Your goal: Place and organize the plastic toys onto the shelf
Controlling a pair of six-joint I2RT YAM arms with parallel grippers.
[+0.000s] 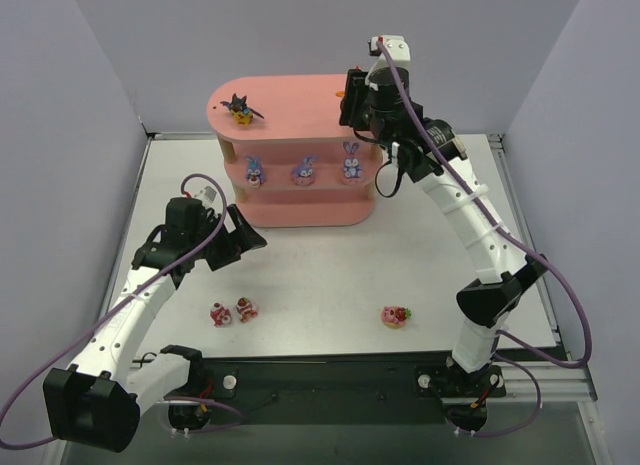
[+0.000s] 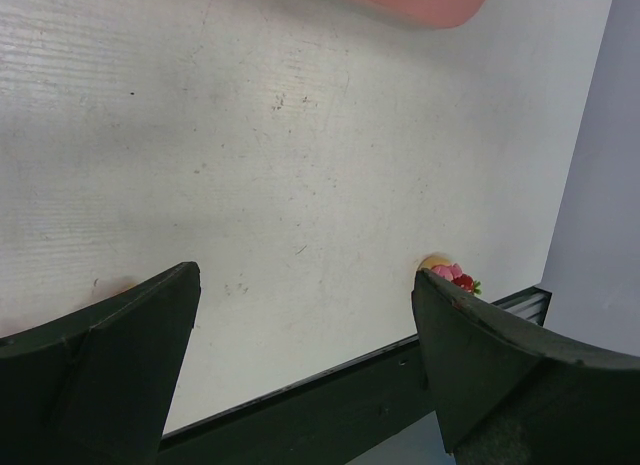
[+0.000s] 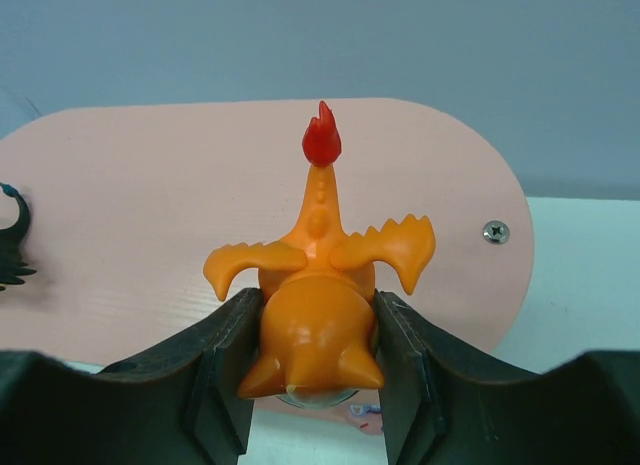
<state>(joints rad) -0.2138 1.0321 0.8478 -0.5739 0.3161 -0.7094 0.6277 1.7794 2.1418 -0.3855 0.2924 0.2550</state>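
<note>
- Uppermost, at the right end of the shelf's [image 1: 300, 93] top board: right gripper [image 3: 312, 357], jaws partly closed, clamped on both flanks of the orange figurine [image 3: 318, 285]. Red crest pointing toward the board's far edge. Contact with the board not discernible.
- Left end of the same board: black bat-like figurine [image 1: 241, 109], standing.
- Middle board, along the front edge: three purple-blue bunnies [image 1: 254, 170] [image 1: 304, 170] [image 1: 351, 161] in a row, apart from one another.
- Tabletop [image 1: 320, 265], toward the near-left corner: two red-and-white figurines [image 1: 219, 314] [image 1: 246, 308], just beside each other.
- Toward the near-right corner: pink-and-red figurine [image 1: 396, 316] with some green, well apart from the pair.
- Between the shelf's left end and the pair: left gripper [image 1: 245, 240], jaws spread fully wide, nothing held, hovering over bare tabletop.
</note>
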